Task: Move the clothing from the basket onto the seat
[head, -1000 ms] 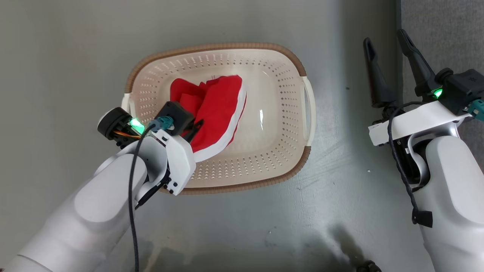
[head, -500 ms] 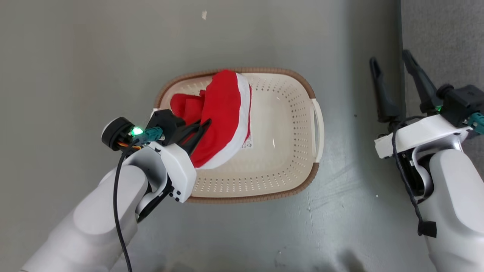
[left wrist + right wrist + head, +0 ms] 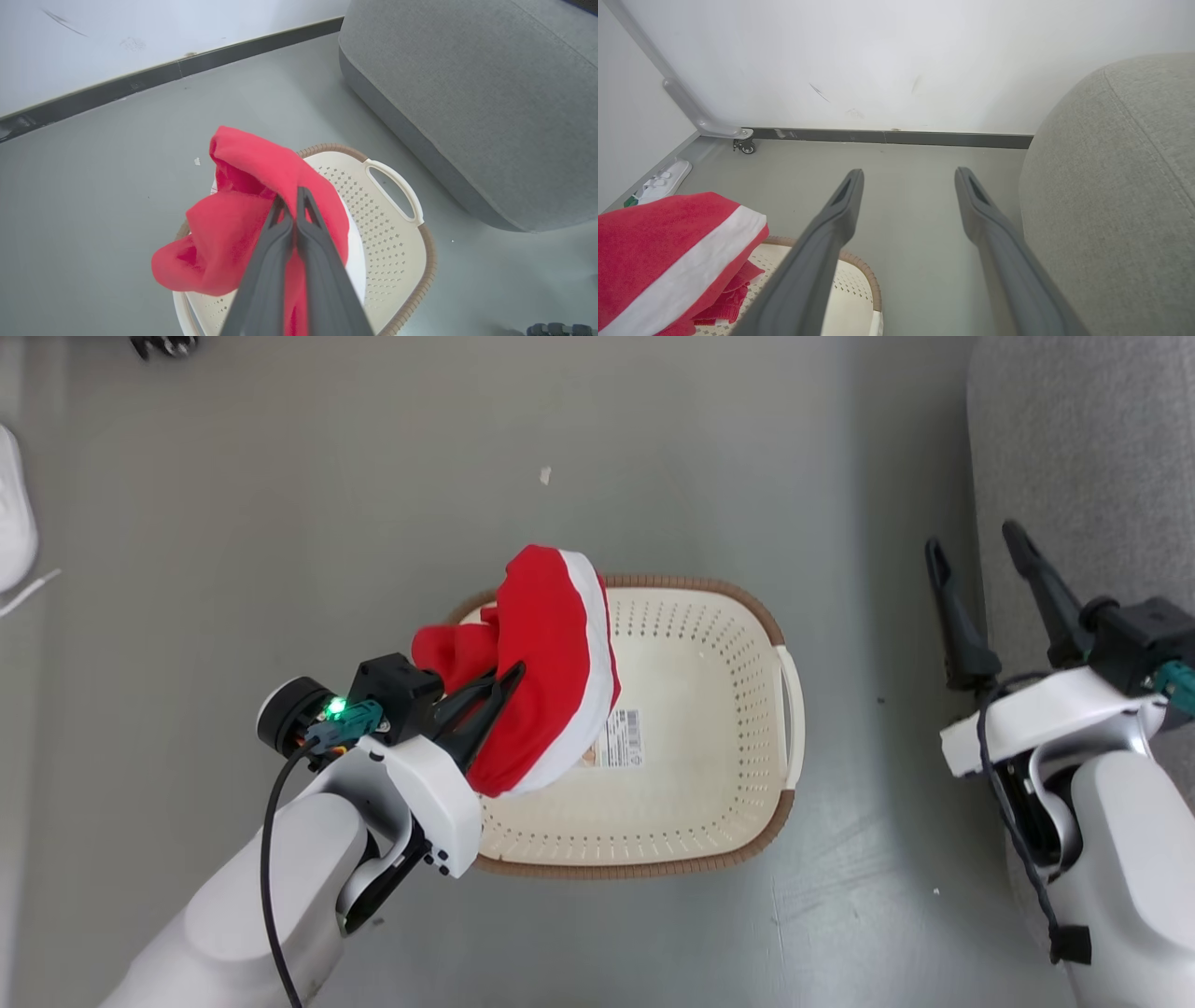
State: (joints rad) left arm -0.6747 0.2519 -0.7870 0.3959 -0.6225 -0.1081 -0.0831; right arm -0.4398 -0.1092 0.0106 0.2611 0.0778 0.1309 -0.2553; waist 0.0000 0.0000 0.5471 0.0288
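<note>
My left gripper (image 3: 509, 677) is shut on the clothing (image 3: 546, 663), a bright red garment with a white band, which hangs lifted above the left part of the basket (image 3: 719, 803). The left wrist view shows the closed fingertips (image 3: 295, 198) pinching the red clothing (image 3: 233, 228) over the cream basket (image 3: 397, 224). The basket's bottom shows a label sticker (image 3: 621, 737). My right gripper (image 3: 976, 546) stands open and holds nothing, off to the right beside the grey seat (image 3: 1074, 439). In the right wrist view the clothing (image 3: 658, 252) hangs at the lower left and the seat (image 3: 1111, 186) fills the right.
The basket stands on a grey floor (image 3: 280, 523). A white slipper (image 3: 14, 523) lies at the far left edge, also the slipper (image 3: 663, 179) near a wall. A castor wheel (image 3: 746, 148) and a dark skirting (image 3: 887, 136) run along the white wall.
My left gripper has raised the clothing out of the basket's inside, so the label on the bottom now shows. The head camera has also shifted, so the basket sits lower in view.
</note>
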